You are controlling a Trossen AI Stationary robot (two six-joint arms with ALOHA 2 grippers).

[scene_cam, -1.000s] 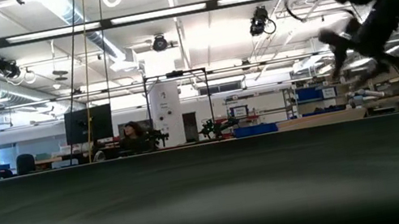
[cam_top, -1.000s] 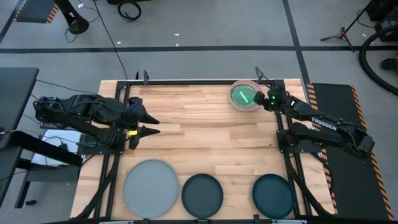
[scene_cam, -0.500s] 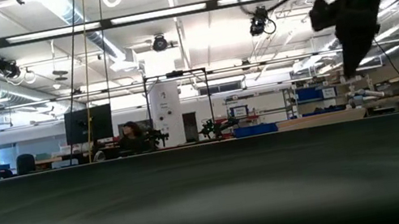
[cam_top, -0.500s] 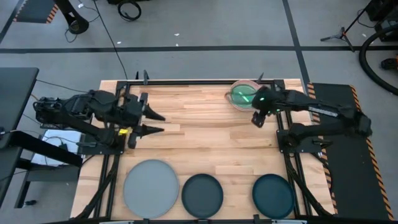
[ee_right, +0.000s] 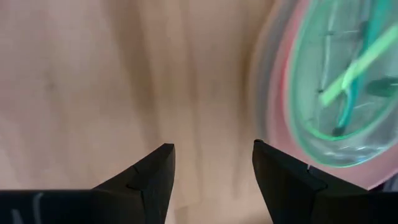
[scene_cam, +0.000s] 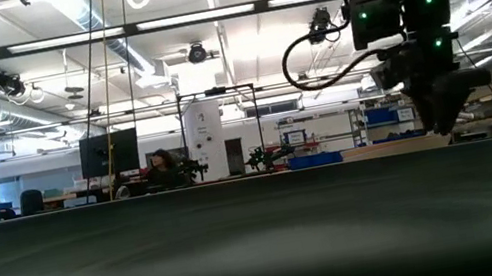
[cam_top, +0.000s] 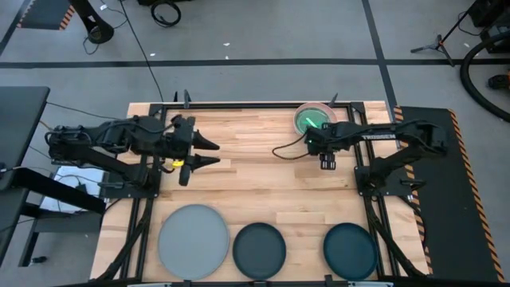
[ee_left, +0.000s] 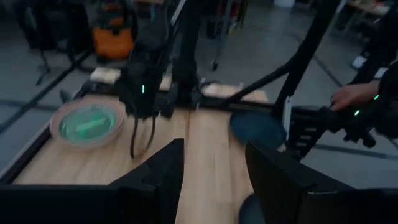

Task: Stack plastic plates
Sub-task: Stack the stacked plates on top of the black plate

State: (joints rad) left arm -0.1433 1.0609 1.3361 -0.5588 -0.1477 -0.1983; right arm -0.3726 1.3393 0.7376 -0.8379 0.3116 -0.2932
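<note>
Right tool [cam_top: 326,161] hovers open beside stacked plates [cam_top: 312,121].

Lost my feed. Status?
Both grippers open, empty: left, right beside the plate stack. Three plates unstacked at the near edge. Path clear.

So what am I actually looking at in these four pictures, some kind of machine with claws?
Two robot arms at a wooden table, filmed from above, from table height, and from a camera on each wrist. Each arm ends in a two-finger claw: the left gripper and the right gripper, both open and holding nothing. Along the near edge lie a large grey plate and two dark teal plates. At the far edge sits a small stack of plates, green on top.
</note>
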